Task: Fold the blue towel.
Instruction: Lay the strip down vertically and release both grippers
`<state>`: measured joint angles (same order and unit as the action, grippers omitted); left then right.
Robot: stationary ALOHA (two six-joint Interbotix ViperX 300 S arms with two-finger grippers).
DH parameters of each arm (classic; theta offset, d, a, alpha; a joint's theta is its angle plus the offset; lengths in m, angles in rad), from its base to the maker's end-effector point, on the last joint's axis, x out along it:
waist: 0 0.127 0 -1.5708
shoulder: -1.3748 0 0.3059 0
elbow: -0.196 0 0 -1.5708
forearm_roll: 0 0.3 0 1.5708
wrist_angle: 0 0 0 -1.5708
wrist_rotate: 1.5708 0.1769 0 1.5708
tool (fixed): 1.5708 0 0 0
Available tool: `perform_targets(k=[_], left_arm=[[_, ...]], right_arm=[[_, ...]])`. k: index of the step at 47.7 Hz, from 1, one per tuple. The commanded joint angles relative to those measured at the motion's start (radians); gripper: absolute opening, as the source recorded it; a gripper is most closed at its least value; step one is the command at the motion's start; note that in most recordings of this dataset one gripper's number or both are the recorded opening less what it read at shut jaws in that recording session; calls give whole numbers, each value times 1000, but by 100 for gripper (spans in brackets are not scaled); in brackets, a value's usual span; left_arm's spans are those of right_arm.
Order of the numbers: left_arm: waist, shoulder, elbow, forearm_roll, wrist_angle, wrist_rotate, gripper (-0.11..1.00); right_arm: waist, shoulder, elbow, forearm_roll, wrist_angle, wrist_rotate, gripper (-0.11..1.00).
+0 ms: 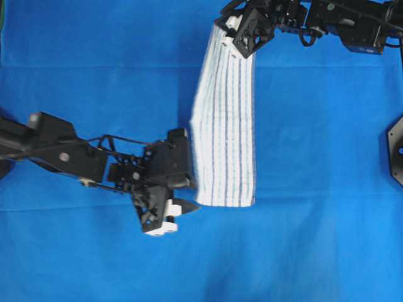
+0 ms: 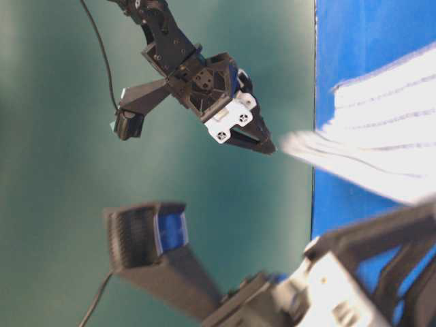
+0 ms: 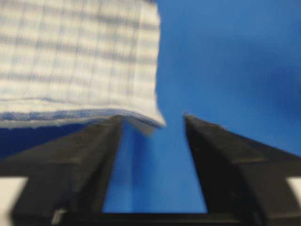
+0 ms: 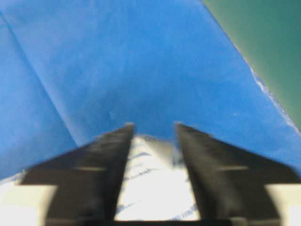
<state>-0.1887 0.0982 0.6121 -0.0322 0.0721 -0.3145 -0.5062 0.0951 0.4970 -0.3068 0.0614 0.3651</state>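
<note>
Blue cloth [image 1: 327, 239] covers your bench, and the blue towel [image 1: 225, 132] lies on it as a long narrow strip, running from the top centre of the overhead view down to just below the middle.

Your left hand [image 1: 181, 212] sits at the lower left corner of that strip. Its wrist view shows the fingers [image 3: 84, 155] parted, with bare bench between them and the towel's corner resting over the tip of one finger; it holds nothing.

Your right hand [image 1: 234, 36] is over the towel's top end. Its fingers [image 4: 101, 160] stand apart with towel showing between them, not pinched.

Watch the pull-away. That corner draped on the left fingertip could snag as you back off, dragging the edge outward and opening the layers. At the top, the right hand straddles the end; lift out at an angle and you may flip the upper layer. The strip bows slightly, so any tug would probably skew the edges further.
</note>
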Motion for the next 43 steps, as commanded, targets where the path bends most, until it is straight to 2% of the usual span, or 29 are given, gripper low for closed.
perform_targets(k=[1,3,6,13,20,26,32,37,43], left_arm=[[-3,-80,3,-2,84,-5,56],[-3,-112,12,0,118,-5,60],[-3,-163,31,3,140,-3,62],[17,-275,81,6,103,11,63],[80,-347,135,11,-18,55,63],[169,-396,192,11,-169,147,63],[253,-434,233,9,-258,215,63],[314,-457,264,9,-305,236,63],[350,-466,291,9,-334,236,67]], right_arm=[[-2,-49,-9,-14,5,-3,62],[-2,-64,-2,-17,8,-6,63],[-2,-91,15,-18,14,-8,58],[6,-179,94,-18,8,-8,56],[38,-304,212,-18,-51,-8,56],[83,-410,322,-18,-138,-2,56],[141,-531,423,-15,-192,6,56],[186,-615,480,-14,-204,11,56],[221,-687,540,-11,-212,12,56]])
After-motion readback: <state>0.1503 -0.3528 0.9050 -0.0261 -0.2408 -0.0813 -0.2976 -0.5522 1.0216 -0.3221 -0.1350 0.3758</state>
